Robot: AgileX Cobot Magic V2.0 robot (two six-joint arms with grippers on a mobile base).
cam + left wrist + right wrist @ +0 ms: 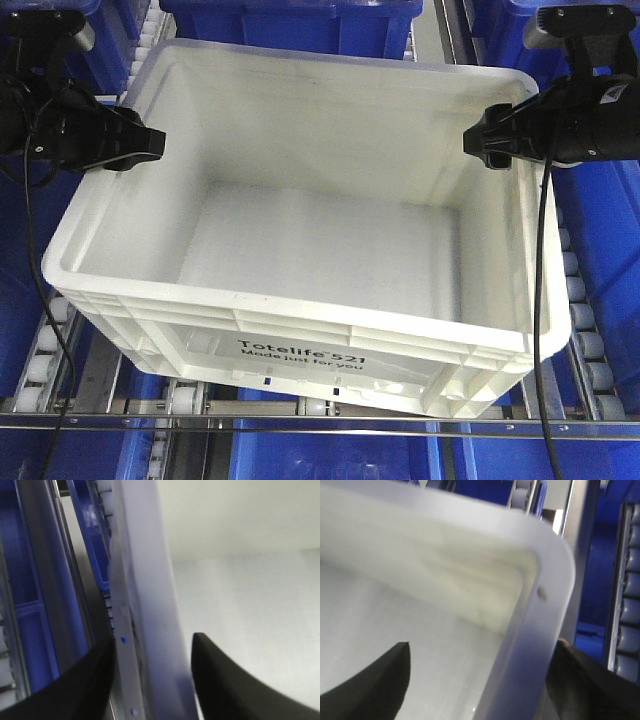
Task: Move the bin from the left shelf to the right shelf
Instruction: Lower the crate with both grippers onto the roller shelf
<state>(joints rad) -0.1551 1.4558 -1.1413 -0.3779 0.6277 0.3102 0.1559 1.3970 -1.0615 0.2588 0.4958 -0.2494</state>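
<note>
The bin (320,250), a large white tote with black "Totelife 521" print on its front, lies skewed on the roller shelf, empty inside. My left gripper (152,145) straddles its left rim. In the left wrist view the bin wall (150,580) fills the space between the two black fingers of the left gripper (152,640), one outside, one inside. My right gripper (478,140) reaches over the right rim. In the right wrist view the right gripper (482,642) has its outer finger against the rim (540,630), while the inner finger (385,680) stands well away from the wall.
Blue bins (300,25) stand behind the white one, with more on both sides and below. Roller tracks (585,330) run along the shelf lanes. A metal rail (320,425) crosses the front. A grey shelf post (580,555) stands just right of the bin.
</note>
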